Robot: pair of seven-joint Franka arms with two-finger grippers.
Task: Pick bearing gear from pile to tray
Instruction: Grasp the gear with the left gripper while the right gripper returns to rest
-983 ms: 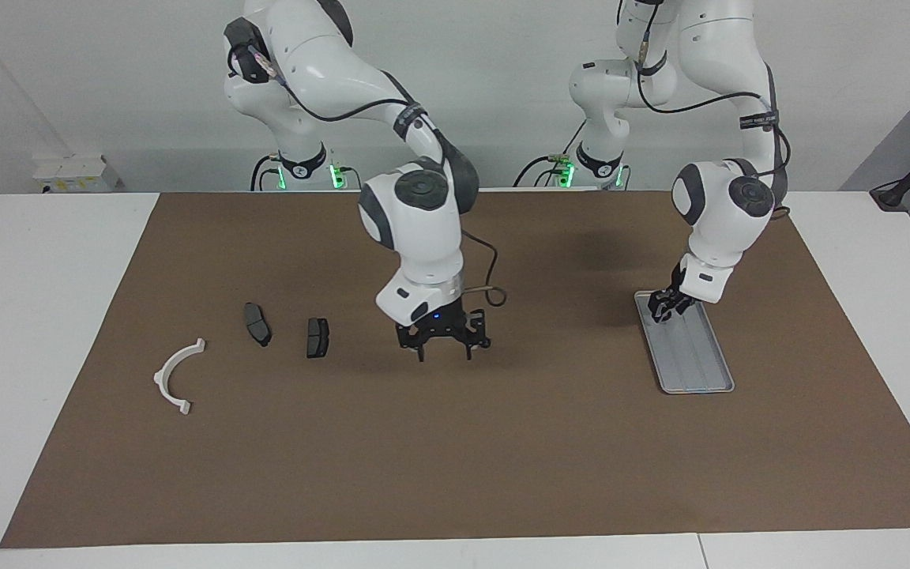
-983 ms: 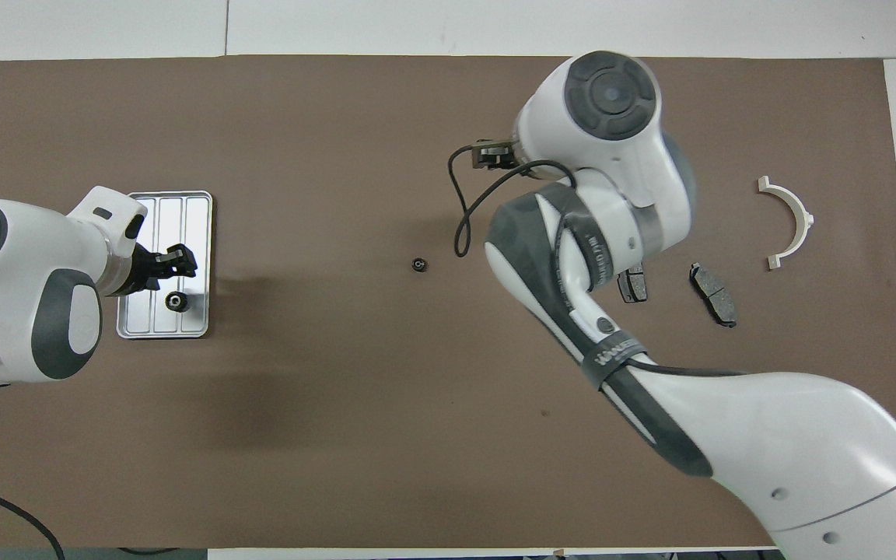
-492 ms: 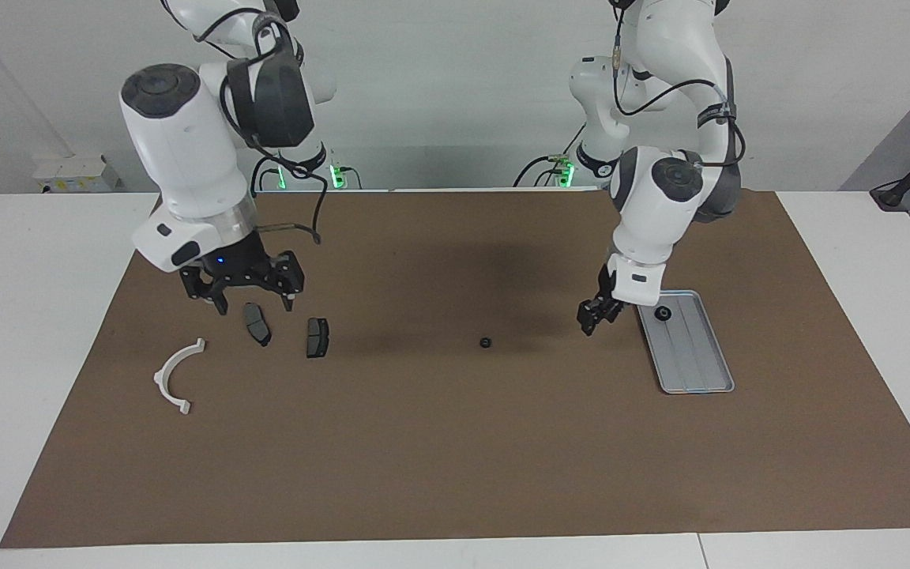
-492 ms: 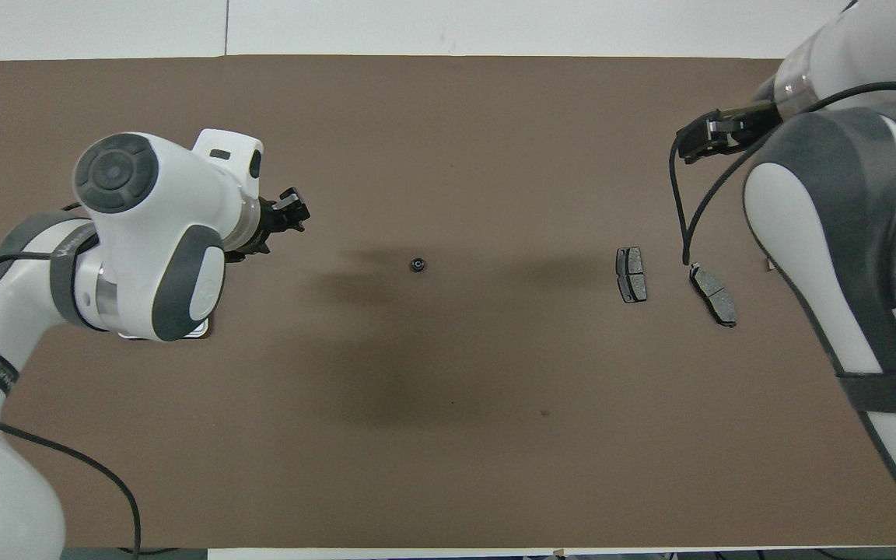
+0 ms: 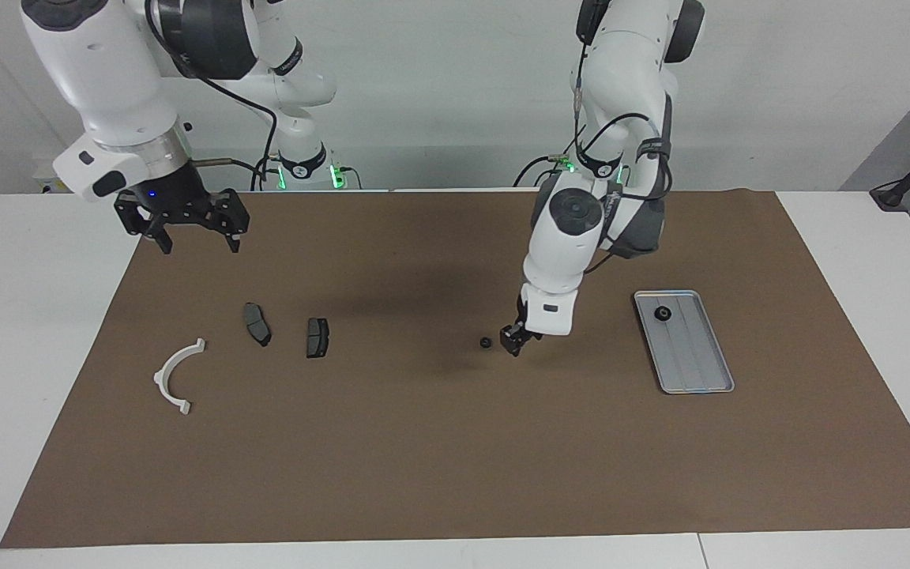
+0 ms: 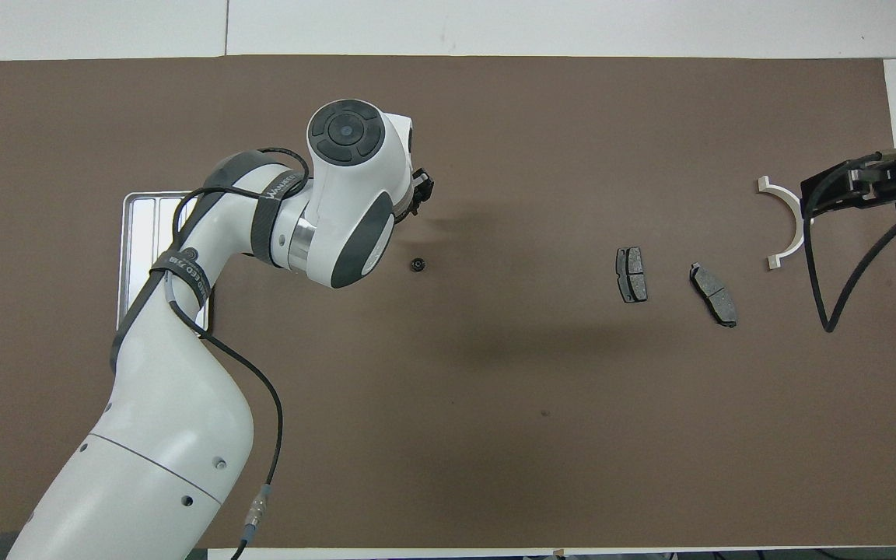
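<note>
left hand (image 5: 515,345): hanging low over the brown mat, just beside the loose gear; black fingers, cannot tell if apart or together
right hand (image 5: 190,224): hanging high over the mat edge at its own arm's end of the bench; black fingers standing wide apart, nothing between them
bearing gear (image 5: 486,343): small, black, round, toothed rim; lying on the mat just beside the left hand, not gripped
second gear (image 5: 662,314): same small black round shape, sitting in the tray
tray (image 5: 696,371): shallow silver-grey metal, rounded corners, raised rim, ribbed floor; well apart from the left hand
brake pads (image 5: 257,324): two, dark grey, flat, matte; below the right hand
half-ring (image 5: 174,378): white plastic arc, squared ends; near the pads
mat (image 5: 455,474): brown, matte, covering the white bench (image 5: 20,316)
writing: white lettering on the left arm's black strap, not readable
</note>
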